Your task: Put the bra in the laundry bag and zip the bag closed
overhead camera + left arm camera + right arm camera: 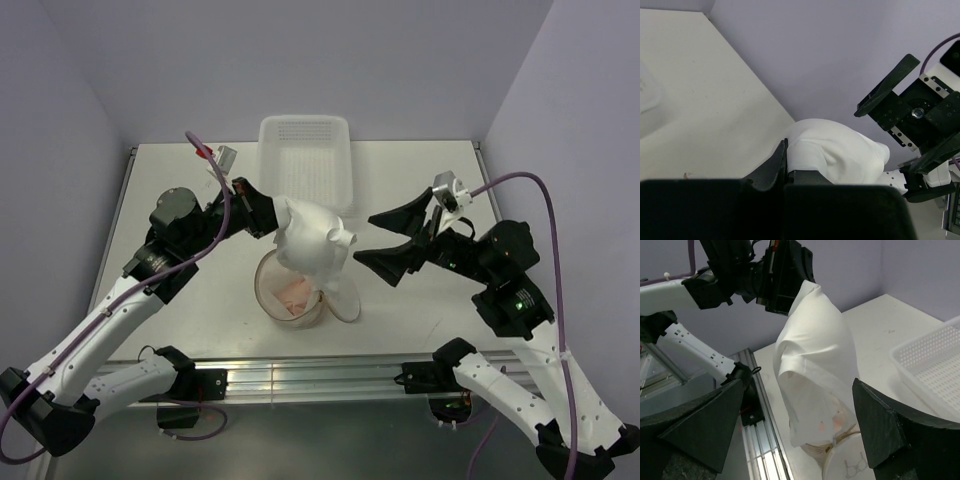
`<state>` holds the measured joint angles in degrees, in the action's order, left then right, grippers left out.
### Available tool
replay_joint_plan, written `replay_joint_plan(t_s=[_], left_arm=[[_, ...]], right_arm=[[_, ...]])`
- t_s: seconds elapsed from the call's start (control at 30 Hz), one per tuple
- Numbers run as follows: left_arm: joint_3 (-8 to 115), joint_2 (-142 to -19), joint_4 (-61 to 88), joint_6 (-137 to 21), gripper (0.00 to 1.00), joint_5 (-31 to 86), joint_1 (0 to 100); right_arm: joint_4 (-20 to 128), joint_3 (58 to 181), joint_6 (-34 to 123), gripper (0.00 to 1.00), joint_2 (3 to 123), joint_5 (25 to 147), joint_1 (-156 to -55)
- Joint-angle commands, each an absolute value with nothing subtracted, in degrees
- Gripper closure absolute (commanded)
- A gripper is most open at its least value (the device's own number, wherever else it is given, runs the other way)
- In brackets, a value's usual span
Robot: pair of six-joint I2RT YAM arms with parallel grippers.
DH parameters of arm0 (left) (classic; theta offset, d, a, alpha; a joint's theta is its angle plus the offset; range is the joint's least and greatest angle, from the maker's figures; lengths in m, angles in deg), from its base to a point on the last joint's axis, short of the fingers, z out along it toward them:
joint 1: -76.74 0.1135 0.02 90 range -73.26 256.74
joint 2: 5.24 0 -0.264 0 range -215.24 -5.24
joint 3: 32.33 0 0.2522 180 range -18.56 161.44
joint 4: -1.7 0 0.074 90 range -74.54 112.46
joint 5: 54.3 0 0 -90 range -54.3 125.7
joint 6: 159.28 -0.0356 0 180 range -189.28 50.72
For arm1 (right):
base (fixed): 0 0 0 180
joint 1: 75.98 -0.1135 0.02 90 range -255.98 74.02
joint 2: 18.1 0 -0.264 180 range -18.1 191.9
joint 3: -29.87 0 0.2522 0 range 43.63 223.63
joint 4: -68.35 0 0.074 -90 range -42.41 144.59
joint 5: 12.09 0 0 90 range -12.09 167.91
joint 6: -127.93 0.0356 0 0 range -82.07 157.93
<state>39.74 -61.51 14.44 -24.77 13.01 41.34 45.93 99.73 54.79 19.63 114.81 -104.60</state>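
- We see the left hand [270,214] pressed shut on the upper edge of the bra [312,243], holding it up off the desk [180,190]. The garment hangs with its long axis vertical.
- The laundry bag [283,296] stands mouth-up on the desk directly beneath, at 6 o'clock from the pinch in the top view. We judge the coming move to be a handover to the right hand.
- The right hand [366,238] is spread wide and carries nothing. It sits at 3 o'clock of the bra and apart from it, while the left hand sits at 10 o'clock.
- The right wrist view shows the bra's lower hem down at the bag's rim, which the top view flattens. We cannot tell how deep it reaches.
- The left wrist view shows the pinch on the cloth, but the bag is hidden there.
- The white basket [305,165] lies at 12 o'clock, beyond the bag.
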Motion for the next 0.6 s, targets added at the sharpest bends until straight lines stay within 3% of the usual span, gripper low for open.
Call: replay_joint_plan(t_s=[0.0, 0.17, 0.4, 0.57], left_arm=[[42.96, -62.1, 12.03, -23.14, 1.0, 10.48, 41.41], [43.57, -62.63, 12.73, -23.31, 1.0, 11.09, 41.41], [42.87, -62.72, 12.04, -23.75, 1.0, 13.12, 41.41], [43.31, -62.99, 12.29, -24.01, 1.0, 12.85, 41.4]], right_arm=[[45.64, 105.4, 52.88, 0.03, 23.9, 121.14, -104.54], [46.86, 107.0, 53.05, 0.02, 27.95, 122.13, -108.04], [39.83, 108.85, 45.14, 0.0, 30.85, 100.98, -120.88], [40.62, 108.32, 45.31, 0.0, 32.25, 98.91, -120.98]])
